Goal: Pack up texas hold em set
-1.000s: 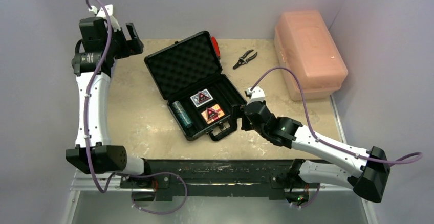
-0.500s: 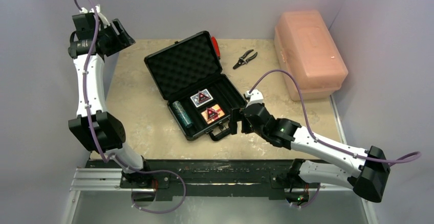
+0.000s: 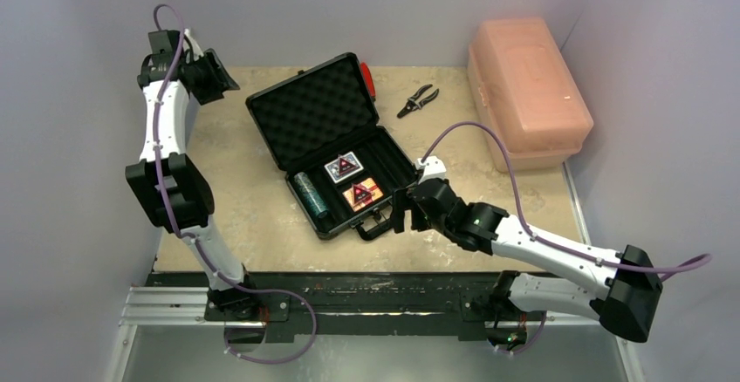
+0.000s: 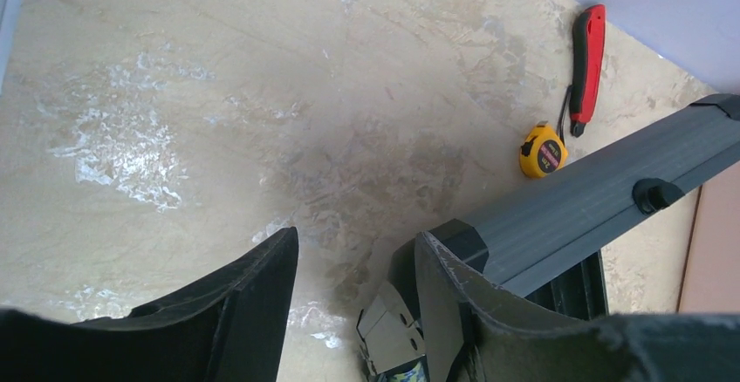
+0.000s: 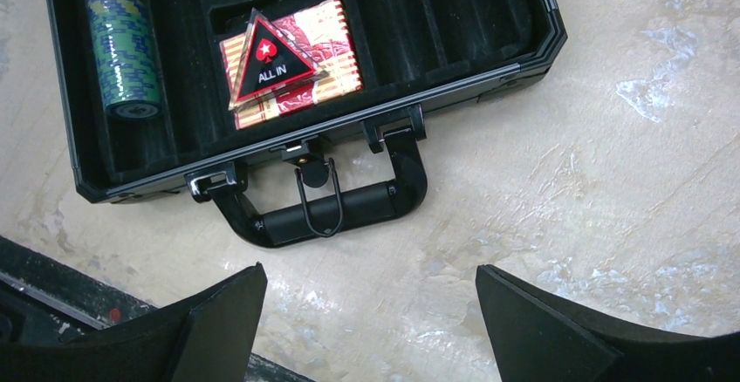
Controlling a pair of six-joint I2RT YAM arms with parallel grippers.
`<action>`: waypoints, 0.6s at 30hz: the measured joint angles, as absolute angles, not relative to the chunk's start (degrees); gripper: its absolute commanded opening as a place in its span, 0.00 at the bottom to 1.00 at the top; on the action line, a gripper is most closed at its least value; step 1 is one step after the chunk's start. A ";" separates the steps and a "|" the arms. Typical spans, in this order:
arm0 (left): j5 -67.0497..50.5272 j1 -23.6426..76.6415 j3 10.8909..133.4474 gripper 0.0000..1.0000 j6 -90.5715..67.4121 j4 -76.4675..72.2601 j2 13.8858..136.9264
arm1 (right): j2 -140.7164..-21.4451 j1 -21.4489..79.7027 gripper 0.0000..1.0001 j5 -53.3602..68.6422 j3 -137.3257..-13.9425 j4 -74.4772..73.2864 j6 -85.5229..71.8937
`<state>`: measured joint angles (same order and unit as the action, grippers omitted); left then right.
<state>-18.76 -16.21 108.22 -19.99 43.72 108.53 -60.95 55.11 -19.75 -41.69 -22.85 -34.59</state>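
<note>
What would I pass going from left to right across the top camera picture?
The left gripper, the black case, the pliers, the pink box. The red-handled tool and right gripper overlap the case sideways, so I skipped them.

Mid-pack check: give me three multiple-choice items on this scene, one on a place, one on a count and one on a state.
1. The pliers lie:
A) on the table, between the briefcase and the pink box
B) inside the briefcase
C) on top of the pink box

2. Chip rolls in the briefcase:
A) none
B) one
C) three

3. The briefcase lid is:
A) shut and latched
B) taken off
C) open, laid back

Answers:
1. A: the pliers rest on bare tabletop between the two.
2. B: a single chip roll fills one slot, and the other chip slots look bare.
3. C: the lid's foam lining faces up behind the tray.
</note>
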 measured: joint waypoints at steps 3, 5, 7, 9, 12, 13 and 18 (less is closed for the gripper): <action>-18.79 -16.21 108.22 0.48 -20.01 43.92 109.01 | -61.89 55.11 0.93 -19.44 -41.69 -22.68 -34.59; -18.79 -16.21 108.22 0.46 -19.99 43.94 109.19 | -62.70 55.11 0.93 -19.09 -41.69 -22.63 -34.54; -18.81 -16.21 108.22 0.46 -19.97 43.94 109.45 | -63.40 55.11 0.92 -18.48 -41.69 -22.63 -34.54; -18.87 -16.21 108.20 0.46 -19.97 43.94 109.89 | -63.68 55.11 0.92 -18.35 -41.69 -22.61 -34.50; -19.38 -16.21 107.77 0.45 -19.97 43.83 110.67 | -63.70 55.11 0.92 -18.24 -41.69 -22.17 -34.50; -19.57 -16.21 107.50 0.45 -19.97 43.72 110.83 | -63.68 55.11 0.91 -18.22 -41.69 -21.89 -34.50; -21.74 -16.10 106.34 0.44 -19.97 43.75 112.14 | -63.99 55.11 0.91 -16.53 -42.09 -20.88 -34.46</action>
